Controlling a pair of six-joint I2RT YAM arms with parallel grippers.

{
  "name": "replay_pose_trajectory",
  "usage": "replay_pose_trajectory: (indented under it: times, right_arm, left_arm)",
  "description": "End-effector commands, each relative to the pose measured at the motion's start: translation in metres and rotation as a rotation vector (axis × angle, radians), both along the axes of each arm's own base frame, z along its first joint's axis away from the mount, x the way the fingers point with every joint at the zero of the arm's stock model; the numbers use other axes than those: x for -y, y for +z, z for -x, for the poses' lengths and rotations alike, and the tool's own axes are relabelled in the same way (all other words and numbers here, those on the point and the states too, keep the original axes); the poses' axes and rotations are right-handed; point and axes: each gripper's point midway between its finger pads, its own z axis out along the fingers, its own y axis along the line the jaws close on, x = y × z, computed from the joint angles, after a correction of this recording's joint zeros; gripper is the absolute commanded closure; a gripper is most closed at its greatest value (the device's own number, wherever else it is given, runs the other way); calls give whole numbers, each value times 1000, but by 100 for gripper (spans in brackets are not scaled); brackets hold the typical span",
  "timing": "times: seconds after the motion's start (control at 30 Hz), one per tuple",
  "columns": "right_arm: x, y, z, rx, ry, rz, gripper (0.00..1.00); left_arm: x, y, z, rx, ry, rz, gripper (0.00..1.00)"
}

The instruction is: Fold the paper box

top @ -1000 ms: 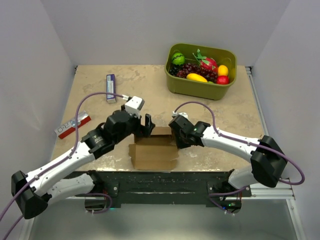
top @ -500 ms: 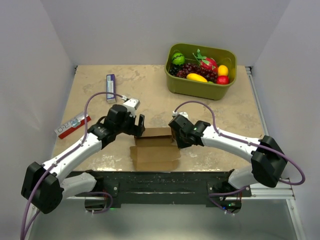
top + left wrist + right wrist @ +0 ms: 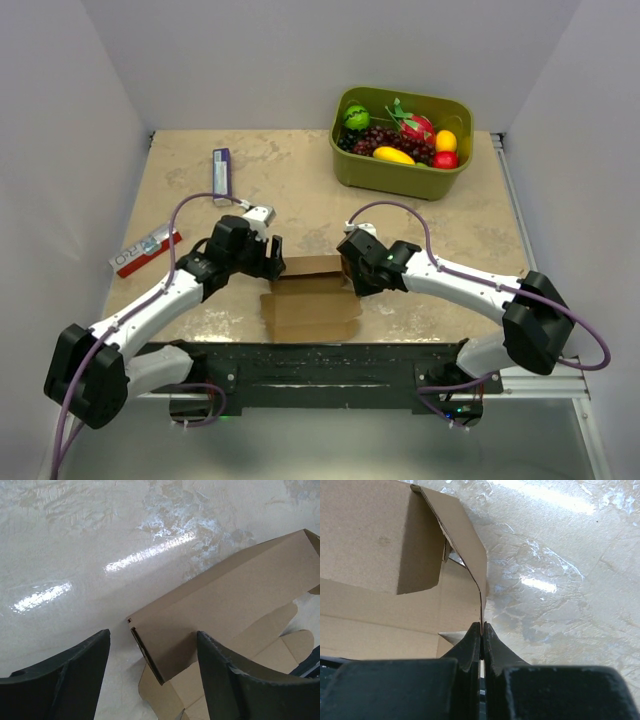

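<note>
The paper box (image 3: 310, 295) is plain brown cardboard, partly folded, lying near the table's front edge between my two grippers. My left gripper (image 3: 272, 262) is open at the box's left end; in the left wrist view its fingers (image 3: 70, 675) straddle the box's left corner (image 3: 165, 640). My right gripper (image 3: 347, 277) is shut on the box's upright right side flap (image 3: 470, 555), which is pinched thin between its fingertips (image 3: 481, 630).
A green bin (image 3: 402, 140) of toy fruit stands at the back right. A slim purple-and-white box (image 3: 222, 175) lies at the back left. A red-and-white printed box (image 3: 146, 250) lies at the left edge. The black front rail (image 3: 320, 360) runs below the box.
My left arm has swung down and left, bringing its open gripper low at the box's left end. The right gripper has held still on the flap.
</note>
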Motion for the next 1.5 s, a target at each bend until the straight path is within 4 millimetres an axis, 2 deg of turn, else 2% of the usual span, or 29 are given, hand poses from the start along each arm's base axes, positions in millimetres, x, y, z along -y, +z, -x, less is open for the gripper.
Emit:
replay_pose_trajectory:
  times: [0.0,0.13,0.17,0.33,0.37,0.63,0.87,0.97,1.13,1.27,1.33,1.4,1.43,1.47]
  right_arm:
    - [-6,11,-9,35,4,-10,100]
    - [-7,10,-10,34,6,-8,100]
    - [-7,10,-10,34,5,-6,100]
    - [-9,12,-10,37,7,-22,100]
    - [-11,12,-9,31,12,-31,100]
    - [-36,25,0,5,57,-187,100]
    - [-56,28,2,-8,69,-293,93]
    - [-60,28,1,5,63,-329,84]
    - [-56,32,-3,45,40,-335,54]
    - [-38,50,-3,94,13,-309,37]
    - [-27,70,-8,162,-14,-313,27]
    - [-13,78,-9,199,-44,-284,20]
    - [0,86,-16,255,-86,-262,17]
    - [9,85,-16,264,-105,-238,13]
  left_arm:
    - [7,0,-1,-10,-16,39,31]
    - [7,-1,1,-15,-15,50,37]
    - [7,1,1,-12,-16,55,41]
    - [9,-7,7,-46,-29,62,44]
    - [10,-8,8,-48,-33,63,47]
    - [15,-9,7,-57,-49,82,50]
    - [15,-8,6,-54,-55,82,51]
    - [15,-9,6,-54,-57,76,52]
    - [9,-10,2,-45,-42,43,52]
    - [6,-8,0,-27,-35,22,53]
    - [5,-6,-2,-19,-36,21,52]
    - [6,-5,-2,-10,-41,20,53]
    - [6,-4,-2,-5,-44,21,53]
    - [6,-3,-2,-1,-45,20,53]
